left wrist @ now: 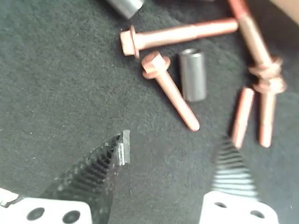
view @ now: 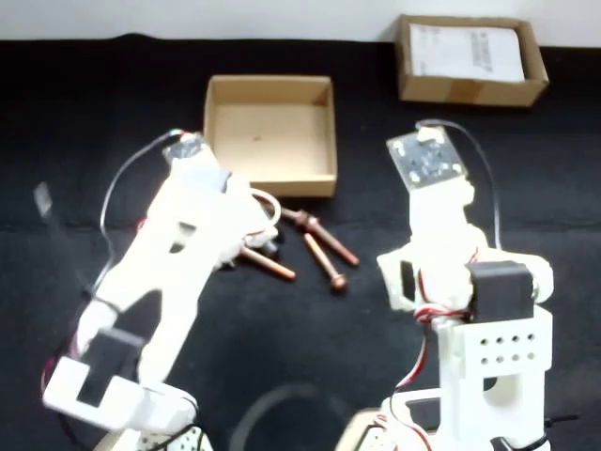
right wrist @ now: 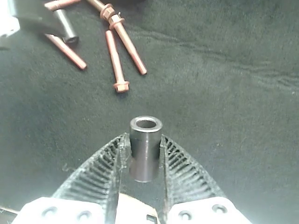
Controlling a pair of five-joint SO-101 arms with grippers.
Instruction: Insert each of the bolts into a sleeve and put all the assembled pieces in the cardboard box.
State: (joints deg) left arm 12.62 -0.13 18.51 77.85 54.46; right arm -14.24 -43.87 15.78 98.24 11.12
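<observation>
My left gripper [left wrist: 173, 156] hangs open just above the black mat, close to a loose pile of copper bolts. One bolt [left wrist: 170, 91] lies right beyond the fingertips with a grey sleeve [left wrist: 193, 74] beside it. Another bolt [left wrist: 177, 35] lies crosswise farther on, and a second sleeve [left wrist: 124, 5] sits at the edge. My right gripper [right wrist: 145, 151] is shut on an upright grey sleeve [right wrist: 145, 144], its hollow end facing up, held above bare mat. From overhead, the bolts [view: 324, 258] lie between the arms, just in front of the empty cardboard box [view: 272, 132].
A second cardboard box [view: 470, 61] holding a white sheet stands at the back right. The left arm [view: 188, 235] leans over the left part of the bolt pile. The right arm [view: 437, 235] stands to the right of it. Black mat covers the table.
</observation>
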